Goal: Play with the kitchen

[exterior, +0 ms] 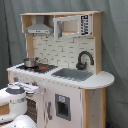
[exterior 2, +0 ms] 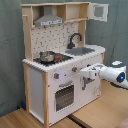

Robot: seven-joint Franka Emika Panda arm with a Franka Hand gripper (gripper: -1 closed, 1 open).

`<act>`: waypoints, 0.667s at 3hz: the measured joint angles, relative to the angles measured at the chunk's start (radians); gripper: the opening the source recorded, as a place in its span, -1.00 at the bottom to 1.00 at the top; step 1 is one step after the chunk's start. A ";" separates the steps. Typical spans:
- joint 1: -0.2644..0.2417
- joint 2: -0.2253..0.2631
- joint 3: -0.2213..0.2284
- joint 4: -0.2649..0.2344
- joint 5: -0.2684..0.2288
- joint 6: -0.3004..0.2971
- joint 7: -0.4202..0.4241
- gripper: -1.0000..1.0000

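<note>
One white robot arm [exterior 2: 112, 74] reaches from the second exterior view's right, its gripper [exterior 2: 84, 71] at the front panel of the tall white-and-wood toy kitchen [exterior 2: 60, 60]; whether its fingers are parted cannot be told. Farther back, a small metal pot [exterior 2: 47, 56] sits on the stove, beside the grey sink [exterior 2: 82, 50] and black faucet [exterior 2: 75, 39].

Grey curtain [exterior: 116, 55] behind; wooden table [exterior 2: 30, 118] below.

Robot lab; grey curtain [exterior: 115, 45] backdrop
</note>
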 joint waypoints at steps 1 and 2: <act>-0.059 0.000 0.005 0.025 0.000 0.068 -0.035 1.00; -0.133 0.001 0.031 0.084 0.006 0.078 -0.017 1.00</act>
